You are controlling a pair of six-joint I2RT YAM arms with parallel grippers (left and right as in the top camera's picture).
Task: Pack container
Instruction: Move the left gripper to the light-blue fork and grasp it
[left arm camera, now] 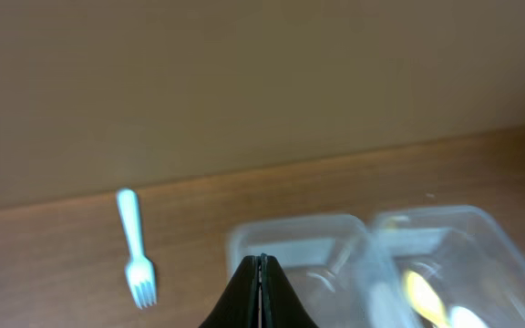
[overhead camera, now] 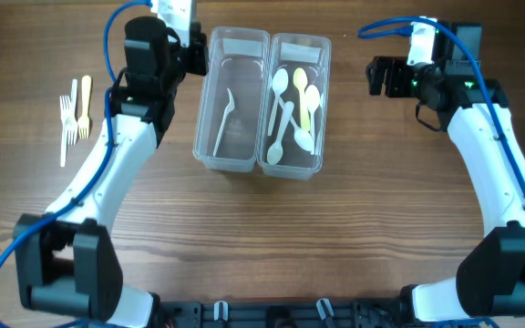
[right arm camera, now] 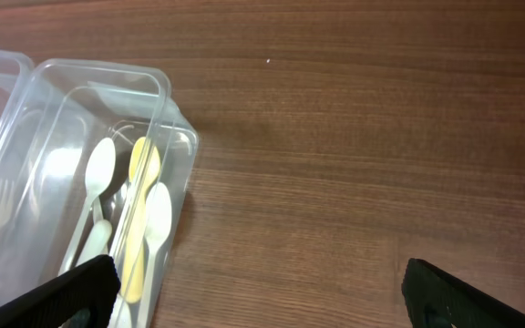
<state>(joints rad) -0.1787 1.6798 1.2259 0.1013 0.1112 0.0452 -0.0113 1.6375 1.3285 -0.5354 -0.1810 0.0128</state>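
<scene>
- Left container (overhead camera: 244, 137): a clear tub at the far middle of the worktop (overhead camera: 272, 237), touching its twin along one long side. It holds one white fork (overhead camera: 226, 117), lying lengthwise.
- Right container (overhead camera: 299, 41): a clear tub holding the spoons (overhead camera: 292, 109). Five can be made out, four white and one yellow, though overlap makes the count uncertain.
- Left claw (left arm camera: 261, 273): poised at the far end of the left container, with its fingers pressed together and nothing visible between them.
- Right claw (right arm camera: 258, 290): fingers spread wide and empty, well clear of the right container on its outer side.
- Lone fork (left arm camera: 136, 246): a pale fork on the worktop left of the left container's far end. It shows in the left wrist view but is hidden under the arm in the overhead view.
- Cluster of forks (overhead camera: 73, 114): at the left edge, well apart from the tubs. There are three or four, one of them yellowish, and overlap prevents a firm count.
- Step in hand (judged): sorting, with forks going left and spoons going right. The spoons appear done and the forks are barely begun.
- Next move (judged): the left claw must open, settle over a fork handle, close on it, and carry it to the left container.
</scene>
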